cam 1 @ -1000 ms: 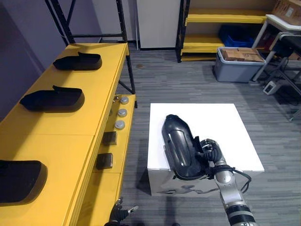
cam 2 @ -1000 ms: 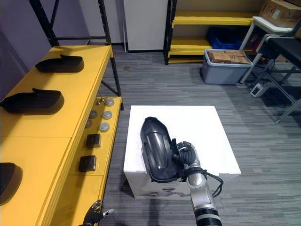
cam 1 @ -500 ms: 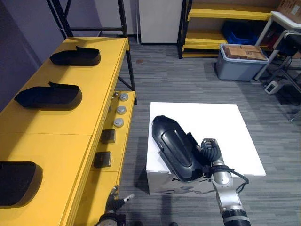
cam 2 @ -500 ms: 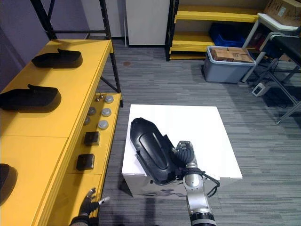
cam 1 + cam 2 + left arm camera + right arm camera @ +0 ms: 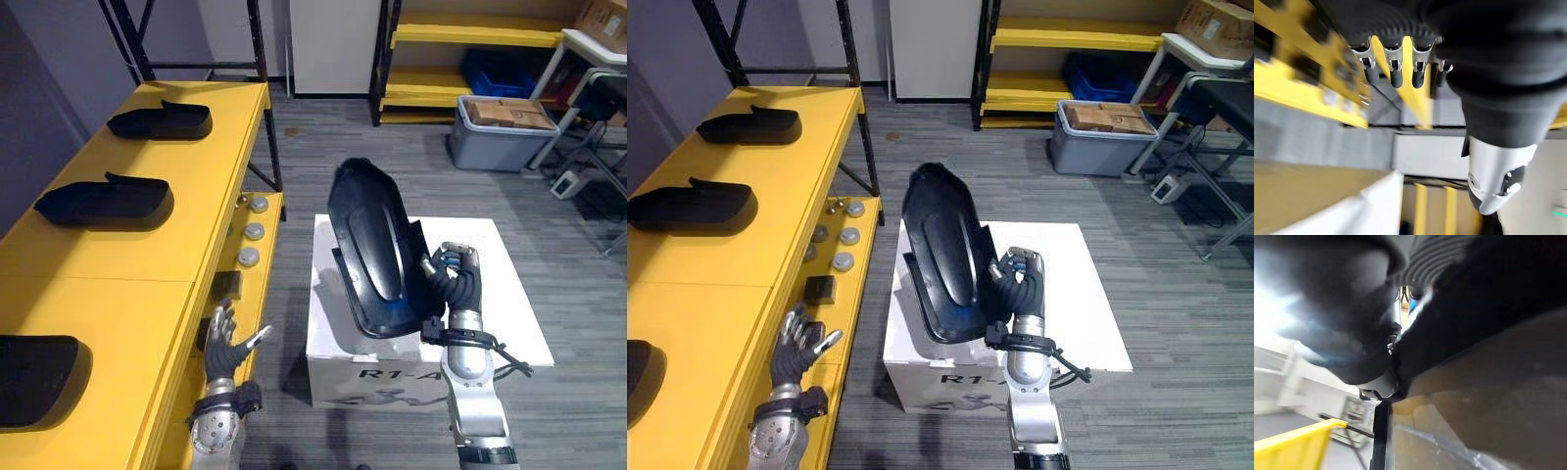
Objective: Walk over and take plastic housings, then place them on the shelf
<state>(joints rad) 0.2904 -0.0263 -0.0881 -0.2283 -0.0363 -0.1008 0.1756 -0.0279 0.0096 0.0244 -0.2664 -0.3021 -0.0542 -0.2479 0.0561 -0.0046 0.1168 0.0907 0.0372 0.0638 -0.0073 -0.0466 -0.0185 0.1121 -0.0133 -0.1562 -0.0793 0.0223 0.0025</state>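
Above white box (image 5: 509, 294), housing (image 5: 367, 250) upright, right hand (image 5: 453, 284) gripping

Right hand (image 5: 1017, 286) is curled round the edge of the black housing (image 5: 939, 245). The housing stands near upright just left of the hand, its lower end over the white box (image 5: 1089, 315) below. Left hand (image 5: 795, 351) is raised with fingers spread. The yellow shelf (image 5: 735, 279) is just left of it, with more dark housings (image 5: 691, 204) ahead.

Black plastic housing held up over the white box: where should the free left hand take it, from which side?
Its free long edge, probably, from the robot's left. The black plastic housing stands nearly upright, the right hand clasps its opposite edge, and the open left hand is on that free side.
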